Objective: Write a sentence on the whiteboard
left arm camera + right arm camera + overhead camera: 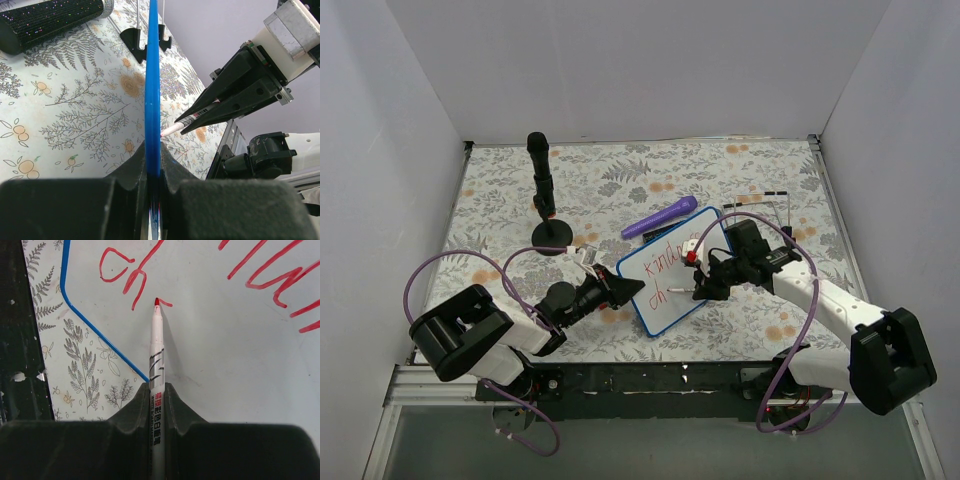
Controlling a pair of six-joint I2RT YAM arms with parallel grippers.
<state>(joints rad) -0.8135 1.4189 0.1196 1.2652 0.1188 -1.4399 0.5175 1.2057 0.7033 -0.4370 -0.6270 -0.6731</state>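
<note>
We steady the whiteboard while the red marker works on its lower line.

The whiteboard [662, 312] lies near the middle of the floral tabletop [500, 200], just at 6 o'clock of the purple microphone [660, 217]. Our left tool [632, 289] is closed tight on the blue frame at the board's 9 o'clock edge. Our right tool [706, 284], reaching in from 3 o'clock, is clamped around the red marker [157, 345], whose tip is at the surface beside the sentence [136, 290]. We judge the board light, thin, stiff and slick-faced, so it is likely to skid under pen pressure. The frame edge is the place to grip, clear of wet ink.
</note>
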